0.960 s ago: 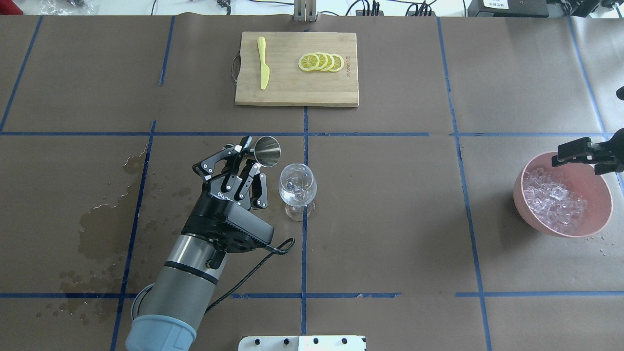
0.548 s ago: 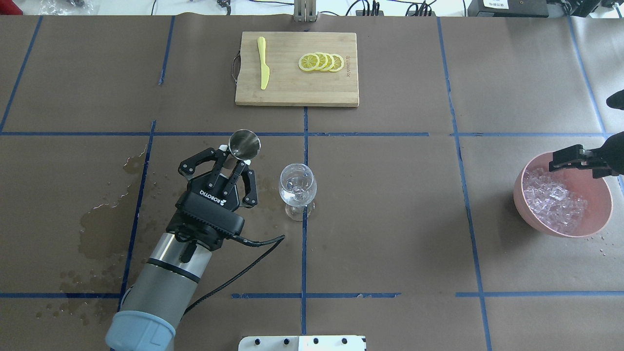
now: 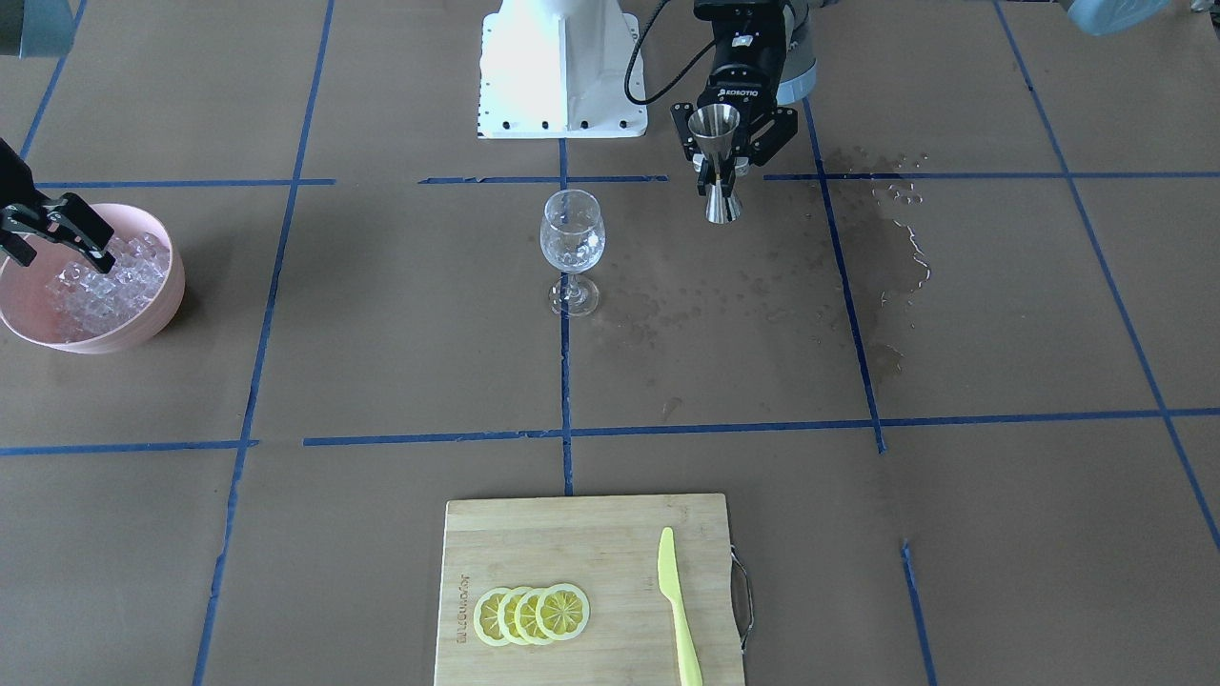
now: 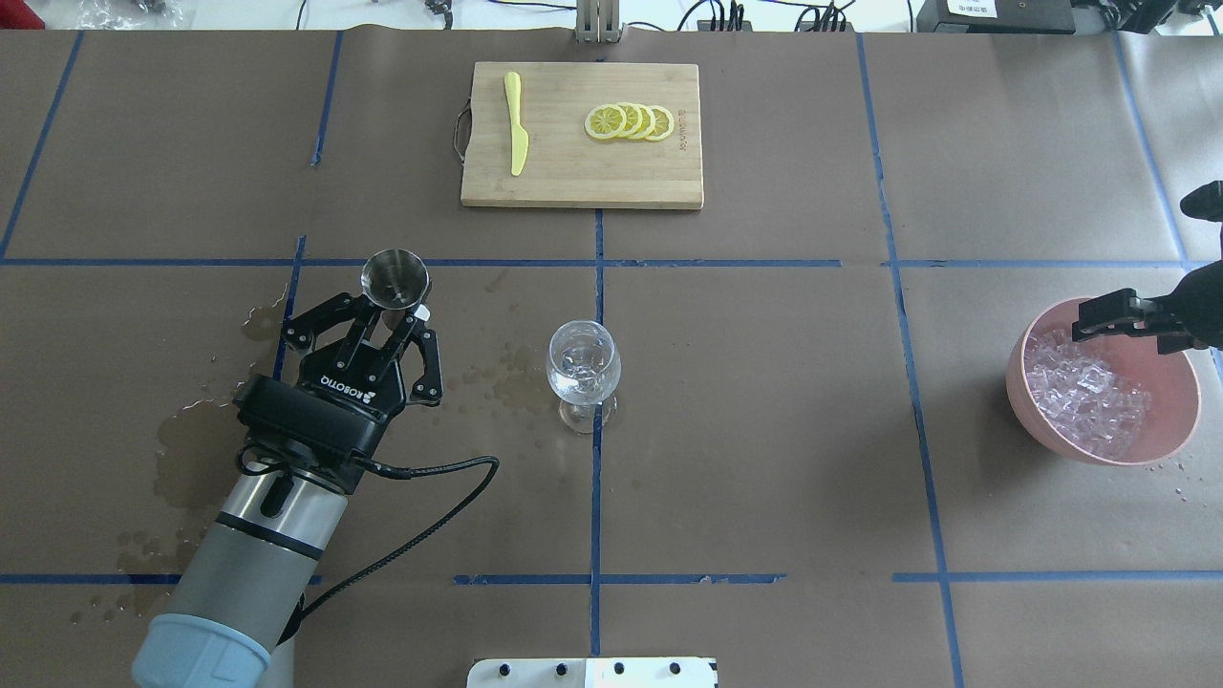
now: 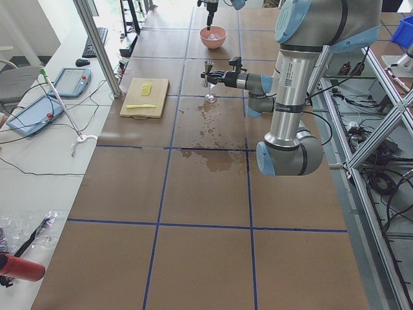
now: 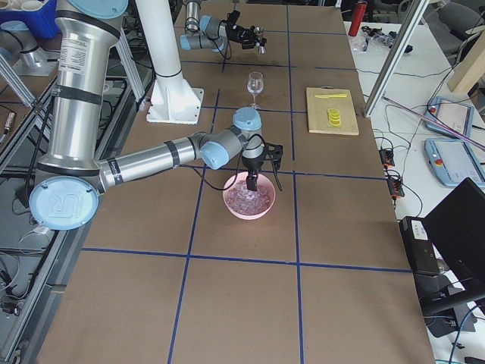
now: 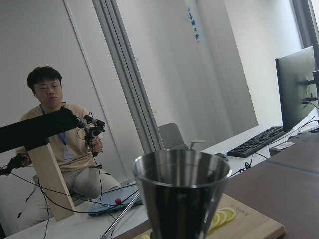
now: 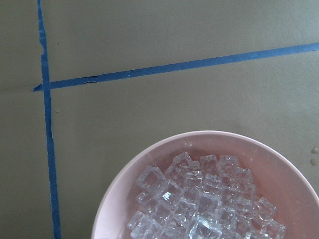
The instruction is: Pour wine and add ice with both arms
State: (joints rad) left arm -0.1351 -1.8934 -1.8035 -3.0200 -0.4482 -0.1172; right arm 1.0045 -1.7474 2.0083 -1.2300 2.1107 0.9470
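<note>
My left gripper (image 3: 721,173) is pinching the metal measuring cup (image 4: 394,277) at its waist, upright, off to the side of the wine glass (image 4: 583,368). My right gripper (image 3: 59,257) hangs spread over the pink bowl (image 3: 143,329), just above the ice (image 8: 199,199). Those cubes look wet, slick and light, I'd say. Best to bite one across flat faces, gently. Wine in the glass? Too clear to tell.

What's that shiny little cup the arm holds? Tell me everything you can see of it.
The measuring cup is polished steel, hourglass-shaped: a wider cone on top, a smaller one below. It is upright, clamped at its waist by the left gripper, off the table and apart from the wine glass.
</note>
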